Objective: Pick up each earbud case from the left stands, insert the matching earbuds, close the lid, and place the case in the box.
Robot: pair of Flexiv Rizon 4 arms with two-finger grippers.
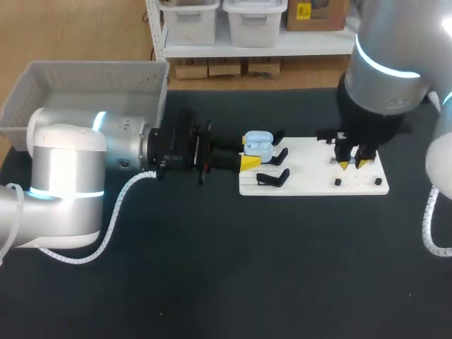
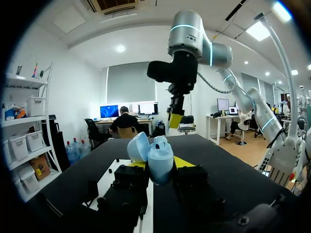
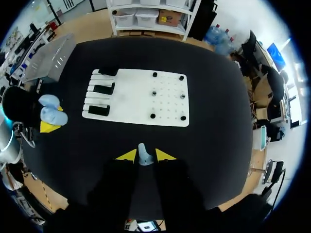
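Right wrist view: an earbud (image 3: 143, 154) is pinched between the nearly closed yellow tips of the right gripper (image 3: 145, 156), which is raised above the white board (image 3: 141, 102). By the board's stand end, the earbud case (image 1: 258, 145) is clamped, lid open, between the fingers of the left gripper (image 1: 247, 151). Beyond that end of the board, the grey box (image 1: 85, 85) is seen. For a clean insertion, the earbud should be carried over the open case, lined up with its matching recess, lowered slowly, and released only once seated. The case should be held level throughout.
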